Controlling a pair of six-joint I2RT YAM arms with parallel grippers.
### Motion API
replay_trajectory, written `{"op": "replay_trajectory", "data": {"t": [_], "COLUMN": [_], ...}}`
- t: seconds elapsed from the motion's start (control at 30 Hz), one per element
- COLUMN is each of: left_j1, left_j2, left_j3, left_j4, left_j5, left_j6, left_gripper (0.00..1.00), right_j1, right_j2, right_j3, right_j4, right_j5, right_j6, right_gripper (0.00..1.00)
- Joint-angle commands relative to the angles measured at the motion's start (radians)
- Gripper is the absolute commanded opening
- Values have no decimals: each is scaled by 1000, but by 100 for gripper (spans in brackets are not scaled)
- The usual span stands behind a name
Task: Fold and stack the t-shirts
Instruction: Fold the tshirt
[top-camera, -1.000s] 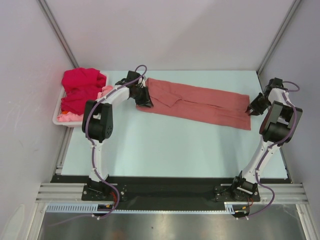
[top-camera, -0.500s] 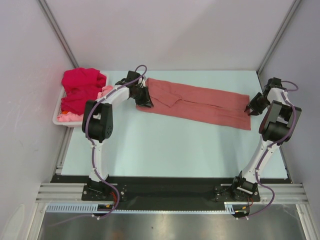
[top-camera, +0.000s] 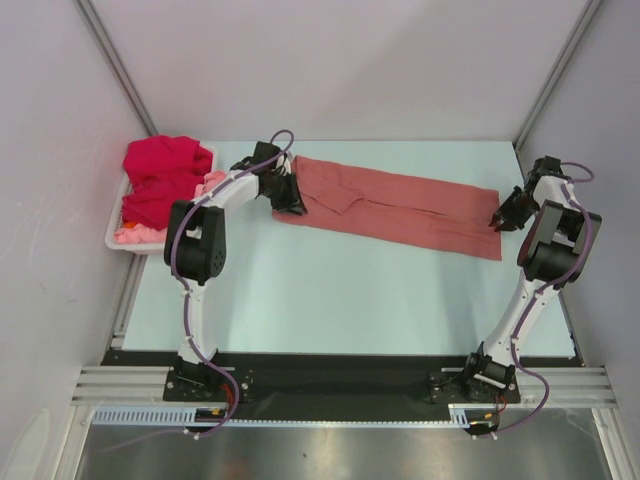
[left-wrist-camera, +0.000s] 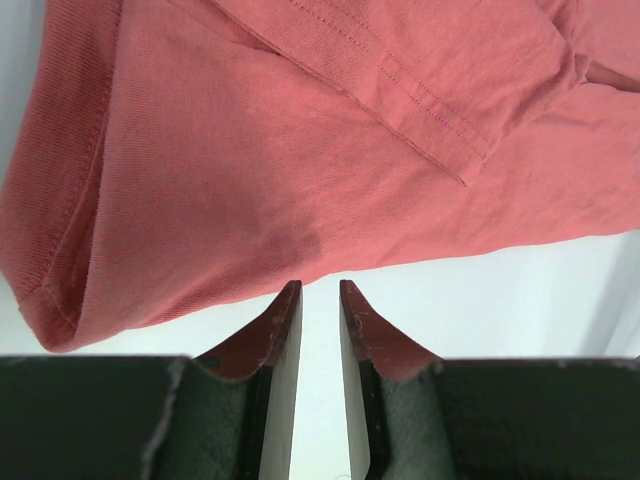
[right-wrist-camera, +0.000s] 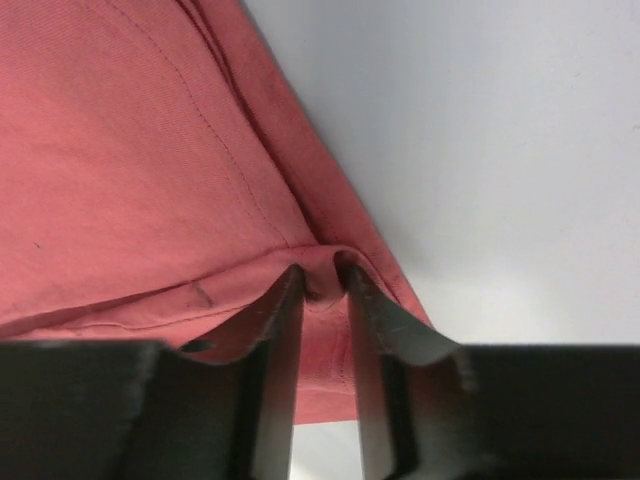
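Observation:
A dusty salmon-red t-shirt (top-camera: 400, 208) lies folded into a long strip across the far half of the table. At the strip's left end is my left gripper (top-camera: 292, 203). In the left wrist view its jaws (left-wrist-camera: 318, 290) stand a narrow gap apart with only table between them, the tips just short of the shirt's edge (left-wrist-camera: 250, 150). My right gripper (top-camera: 497, 222) is at the strip's right end. In the right wrist view it (right-wrist-camera: 320, 275) is closing around a small raised fold of the shirt's hem (right-wrist-camera: 130, 150). A bright crimson t-shirt (top-camera: 160, 175) and a light pink one (top-camera: 135, 235) are heaped in the basket.
The white plastic basket (top-camera: 113, 238) stands off the table's far left corner, close behind my left arm. Grey walls and metal posts close in the table on the left, right and far sides. The arm bases sit on a black rail at the near edge.
The right gripper's jaws have shifted very slightly on the hem. The shirt and the left arm have not moved.

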Motion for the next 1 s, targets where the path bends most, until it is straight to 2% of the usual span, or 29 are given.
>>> {"op": "replay_trajectory", "data": {"t": [0.0,0.1,0.13,0.2,0.6,0.7,0.77,0.8,0.97], "left_j1": [-3,-1,-1,-3,3,3,3,5,5], "left_j2": [-18,-17,-17,-15,-15,-18,-24,-27,-63], "left_j3": [27,23,23,22,8,4,0,-4,-9], "left_j4": [8,8,8,8,8,10,10,10,10], "left_j5": [24,24,24,24,11,12,11,9,3], "left_j6": [16,16,15,15,13,13,12,10,10], "left_gripper": [26,26,26,26,26,26,26,26,26], "right_j1": [3,2,2,-1,-10,-9,-10,-12,-29], "right_j2": [7,-8,-11,-22,13,53,73,78,76], "right_j3": [55,57,60,65,160,189,203,203,217], "right_j4": [-10,-12,-12,-18,-29,-42,-67,-75,-114], "right_j5": [10,18,18,18,-25,-23,6,10,64], "right_j6": [-4,0,0,3,28,40,46,48,20], "right_gripper": [28,24,19,15,8,11,18,25,40]}}
